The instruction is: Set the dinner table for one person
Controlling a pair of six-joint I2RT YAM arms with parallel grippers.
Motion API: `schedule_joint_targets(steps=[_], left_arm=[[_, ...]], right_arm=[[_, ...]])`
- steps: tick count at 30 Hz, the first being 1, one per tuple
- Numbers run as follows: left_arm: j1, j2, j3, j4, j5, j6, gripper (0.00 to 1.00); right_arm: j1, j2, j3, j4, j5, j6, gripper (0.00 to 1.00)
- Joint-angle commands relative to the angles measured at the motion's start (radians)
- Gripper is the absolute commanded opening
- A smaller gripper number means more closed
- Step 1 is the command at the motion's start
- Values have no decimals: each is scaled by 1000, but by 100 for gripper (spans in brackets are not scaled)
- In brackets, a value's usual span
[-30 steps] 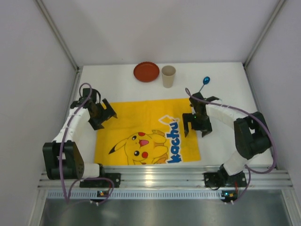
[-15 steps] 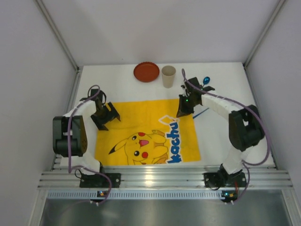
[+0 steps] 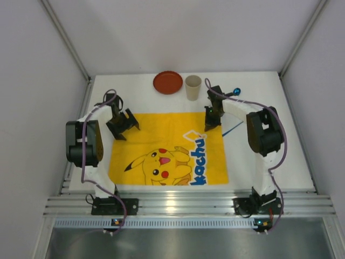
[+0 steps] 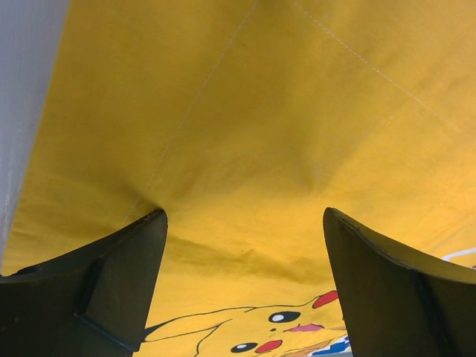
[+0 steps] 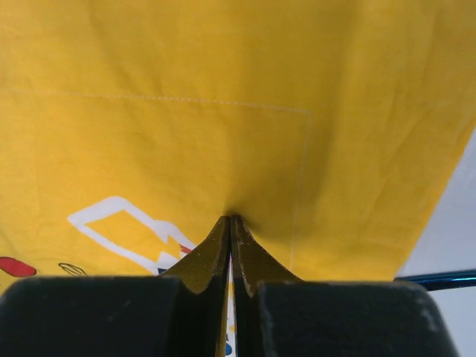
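you seem to be straightening the mat: right gripper pinches its far edge, left gripper gapes wide over it, but open the right one next.

Brings the right end effector from the middle of the right edge of the Pikachu mat, where it hung spread a second ago, up to the far right corner. Pinches it together there on the yellow cloth. Folds the right elbow in toward the mat, baring a thin blue handle just beside that edge. Shifts the left end effector inward from the left edge onto the far left corner, jaws wide apart, and raises that elbow farther up the left side.
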Motion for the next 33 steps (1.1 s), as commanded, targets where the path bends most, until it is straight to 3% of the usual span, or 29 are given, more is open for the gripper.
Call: schedule_joint_targets(steps=[1, 15, 17, 18, 19, 22, 29, 33], left_arm=[[3, 96, 49, 66, 6, 30, 91], [-4, 170, 169, 29, 74, -2, 91], [-7, 153, 157, 29, 77, -16, 91], [-7, 138, 149, 32, 83, -19, 91], [-9, 127, 137, 32, 85, -22, 91], [-9, 84, 124, 38, 95, -36, 91], [-16, 0, 137, 32, 147, -70, 92], [-26, -47, 130, 24, 167, -72, 98]], right_arm=[[-54, 50, 66, -83, 109, -4, 0], [-123, 118, 276, -159, 93, -82, 0], [-129, 81, 295, -192, 104, -80, 18], [-134, 37, 292, -198, 109, -74, 35], [-140, 11, 283, -202, 113, -71, 62], [-175, -109, 214, -202, 136, -51, 88], [-353, -249, 74, -218, 227, -11, 90], [-441, -177, 79, -230, 234, 0, 80]])
